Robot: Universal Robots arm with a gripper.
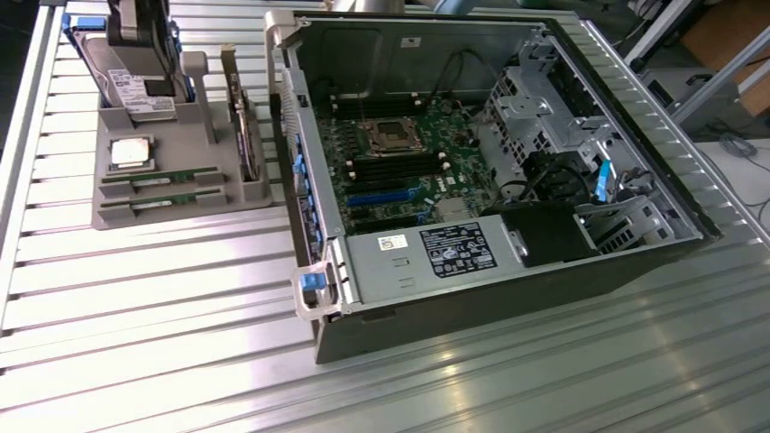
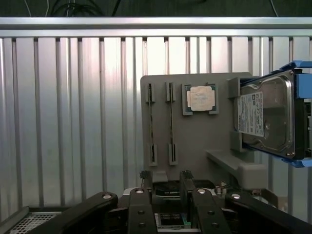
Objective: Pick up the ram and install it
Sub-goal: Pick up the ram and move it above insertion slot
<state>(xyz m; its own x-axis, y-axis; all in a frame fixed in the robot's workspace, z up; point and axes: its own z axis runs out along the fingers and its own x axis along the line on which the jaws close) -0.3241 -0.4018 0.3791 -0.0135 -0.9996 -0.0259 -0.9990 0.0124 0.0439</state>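
Here the tool (image 2: 165, 176) stands open, its fingers (image 2: 142, 209) apart and gripping nothing. Ahead of it, past the fingertips, one ram (image 2: 170, 122) and a second ram (image 2: 151, 122) lie side by side in slots of the gray tray (image 2: 195, 141) on the tabletop (image 2: 73, 122), both untouched. Beyond them on the tray sit the CPU (image 2: 201, 98) and the hard drive (image 2: 265, 117).

place: workshop | signs: slatted metal bench (image 1: 180, 298); open computer case (image 1: 506, 290)

Open room above the ram sticks (image 1: 160, 179) (near end of the holder (image 1: 144, 219)); the upright hard drive (image 1: 130, 87) crowds its far end.
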